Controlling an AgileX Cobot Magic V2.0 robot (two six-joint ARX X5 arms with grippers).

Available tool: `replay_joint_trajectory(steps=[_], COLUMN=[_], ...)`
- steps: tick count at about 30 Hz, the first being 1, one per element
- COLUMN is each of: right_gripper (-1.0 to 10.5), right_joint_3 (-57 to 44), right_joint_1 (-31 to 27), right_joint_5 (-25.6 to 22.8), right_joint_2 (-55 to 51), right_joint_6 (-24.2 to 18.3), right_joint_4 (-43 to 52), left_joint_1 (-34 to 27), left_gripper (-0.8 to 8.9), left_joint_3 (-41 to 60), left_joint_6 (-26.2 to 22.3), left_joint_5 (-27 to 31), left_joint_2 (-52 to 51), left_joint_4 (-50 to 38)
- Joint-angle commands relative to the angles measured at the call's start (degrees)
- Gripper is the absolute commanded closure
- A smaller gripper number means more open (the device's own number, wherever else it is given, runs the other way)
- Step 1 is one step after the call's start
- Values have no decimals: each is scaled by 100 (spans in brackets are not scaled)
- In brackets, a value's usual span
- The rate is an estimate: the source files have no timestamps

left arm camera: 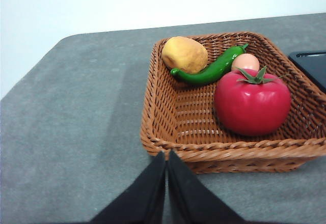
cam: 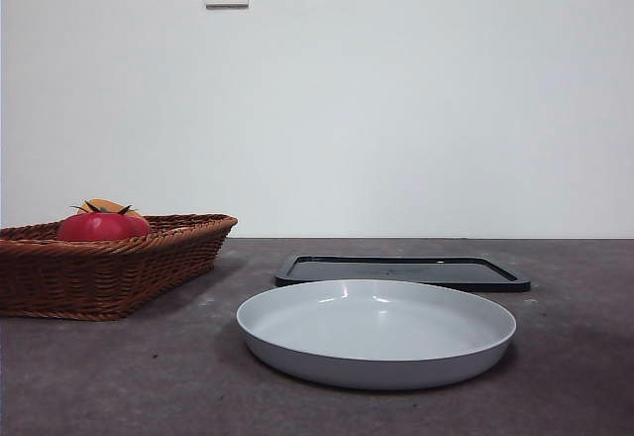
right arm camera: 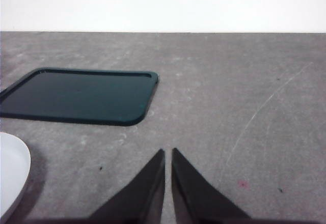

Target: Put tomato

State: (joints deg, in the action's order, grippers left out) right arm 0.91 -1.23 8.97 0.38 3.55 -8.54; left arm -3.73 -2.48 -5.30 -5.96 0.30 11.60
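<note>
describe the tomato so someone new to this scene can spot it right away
Find the brown wicker basket on the grey table, the one in the left wrist view. Inside it, the tomato sits against one wall. It is the only glossy red, round item with a green leafy stem, and larger than the yellow fruit, the green pepper and the egg next to it.

The tomato (left arm camera: 252,104) is hemmed in by the wicker basket (left arm camera: 168,117) wall on its near and outer sides, with an egg (left arm camera: 245,61) touching it at twelve o'clock and a green pepper (left arm camera: 211,70) close at eleven o'clock. Open basket floor is left at its nine o'clock, and nothing is seen above it. A yellow fruit (left arm camera: 184,54) is lodged in the far corner. Between basket and white plate (cam: 376,332) bare table (cam: 594,396) is left; a black tray (cam: 401,271) lies at the plate's twelve o'clock. The plate's inside is unoccupied.
</note>
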Motion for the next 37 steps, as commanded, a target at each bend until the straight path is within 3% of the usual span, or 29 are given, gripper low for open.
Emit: replay_joint_trajectory(steps=[1,4,6,8,13,19,28,37], right_gripper=[933,933,933,933,934,935,935,935], right_joint_3=[-4,-4,-4,-4,31,450,1670,3307], right_joint_1=[-4,-4,-4,-9,-9,-9,-7,-2], right_joint_5=[63,173,129,133,151,146,197,841], right_joint_2=[-17,-17,-17,-17,-17,-11,608,1985], right_joint_6=[601,929,951,1008,1615,1862,1749,990], right_joint_4=[61,125,234,280,269,238,-330,-1668], left_joint_1=[-11,-11,-11,-11,-11,-11,-11,-11], left_gripper=[805,805,805,805,805,804,804,804], left_joint_3=[101,92,90,87,-11,-378,-1547,-3252], left_joint_6=[804,1718,2031,2188,2671,3200,3086,1989], left_joint_5=[-4,-4,-4,-4,-4,-7,-446,-1239], left_joint_2=[-7,-7,-7,-7,-7,2,551,1912], left_joint_4=[37,39,42,39,44,155,807,1906])
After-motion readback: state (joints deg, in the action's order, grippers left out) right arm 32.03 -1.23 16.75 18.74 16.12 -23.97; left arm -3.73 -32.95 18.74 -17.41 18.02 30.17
